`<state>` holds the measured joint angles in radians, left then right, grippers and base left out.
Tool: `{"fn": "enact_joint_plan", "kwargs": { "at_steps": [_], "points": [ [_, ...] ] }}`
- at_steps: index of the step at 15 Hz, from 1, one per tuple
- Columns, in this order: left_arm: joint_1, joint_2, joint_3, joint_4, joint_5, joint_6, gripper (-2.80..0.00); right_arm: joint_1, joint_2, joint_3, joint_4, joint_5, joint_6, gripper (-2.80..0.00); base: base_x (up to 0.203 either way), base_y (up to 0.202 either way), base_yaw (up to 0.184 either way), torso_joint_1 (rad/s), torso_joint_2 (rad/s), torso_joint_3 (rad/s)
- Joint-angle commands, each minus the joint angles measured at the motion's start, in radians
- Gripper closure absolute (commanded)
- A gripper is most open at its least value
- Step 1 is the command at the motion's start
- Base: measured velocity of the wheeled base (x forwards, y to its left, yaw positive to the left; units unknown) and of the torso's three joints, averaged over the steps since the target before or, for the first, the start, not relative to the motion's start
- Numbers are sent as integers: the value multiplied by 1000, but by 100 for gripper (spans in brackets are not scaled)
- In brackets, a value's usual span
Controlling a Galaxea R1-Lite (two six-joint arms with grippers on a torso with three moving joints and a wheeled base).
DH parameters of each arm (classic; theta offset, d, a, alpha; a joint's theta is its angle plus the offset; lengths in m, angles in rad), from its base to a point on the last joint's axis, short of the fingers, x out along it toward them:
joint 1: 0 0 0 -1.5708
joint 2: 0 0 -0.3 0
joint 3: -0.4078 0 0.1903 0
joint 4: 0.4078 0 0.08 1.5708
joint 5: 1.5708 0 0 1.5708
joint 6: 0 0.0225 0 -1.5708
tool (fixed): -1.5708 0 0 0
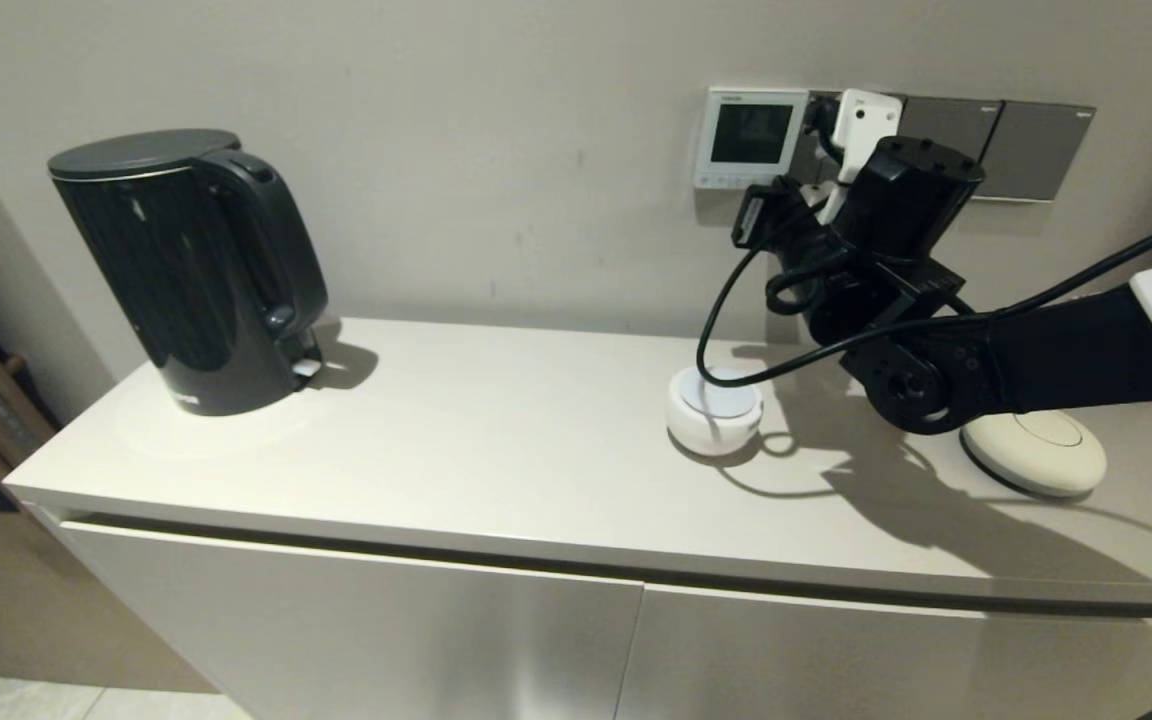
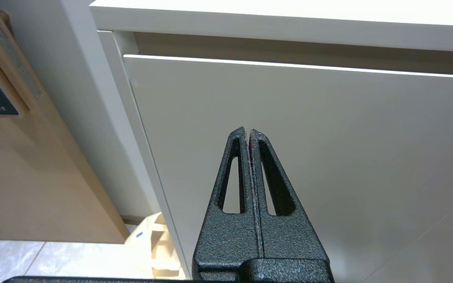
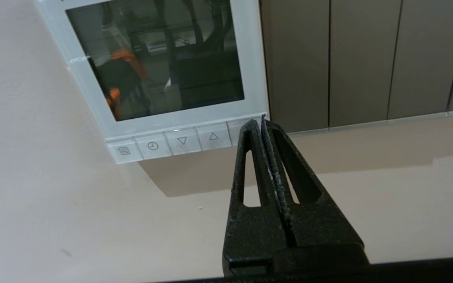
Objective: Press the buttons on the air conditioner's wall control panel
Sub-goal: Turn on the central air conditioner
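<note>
The air conditioner's wall control panel [image 1: 706, 135], white-framed with a dark screen [image 3: 159, 59], hangs on the wall above the counter. Its row of pale grey buttons [image 3: 182, 140] runs along the lower edge [image 1: 736, 181]. My right gripper [image 3: 258, 121] is shut and empty. Its tips are at the rightmost button [image 3: 235, 129], at the panel's lower right corner, partly covering it. I cannot tell whether they touch it. In the head view the right arm [image 1: 896, 230] reaches up to the wall and hides the fingertips. My left gripper [image 2: 248, 131] is shut and empty, parked low before the cabinet door.
Dark grey switch plates [image 1: 1026, 150] sit right beside the panel [image 3: 360, 59]. On the counter [image 1: 496, 440] stand a black kettle [image 1: 191, 270] at the left, a white round puck [image 1: 714, 410] under the arm's cable, and a cream disc [image 1: 1034, 452] at the right.
</note>
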<state>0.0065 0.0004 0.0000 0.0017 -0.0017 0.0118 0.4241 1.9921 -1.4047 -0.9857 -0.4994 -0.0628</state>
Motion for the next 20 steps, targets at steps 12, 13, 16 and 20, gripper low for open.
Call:
{"fn": "enact_joint_plan", "kwargs": {
  "at_steps": [12, 13, 16, 20],
  "points": [
    [0, 0, 0, 0, 0, 0, 0, -1, 38, -24, -8, -1, -2, 0, 0, 0, 0, 0, 0, 0],
    [0, 1, 0, 0, 0, 0, 0, -2, 40, -26, -8, 1, -2, 0, 0, 0, 0, 0, 0, 0],
    [0, 0, 0, 0, 0, 0, 0, -2, 37, -25, -9, 1, 0, 0, 0, 0, 0, 0, 0, 0],
    [1, 1, 0, 0, 0, 0, 0, 13, -22, 4, -8, 0, 3, 0, 0, 0, 0, 0, 0, 0]
  ]
}}
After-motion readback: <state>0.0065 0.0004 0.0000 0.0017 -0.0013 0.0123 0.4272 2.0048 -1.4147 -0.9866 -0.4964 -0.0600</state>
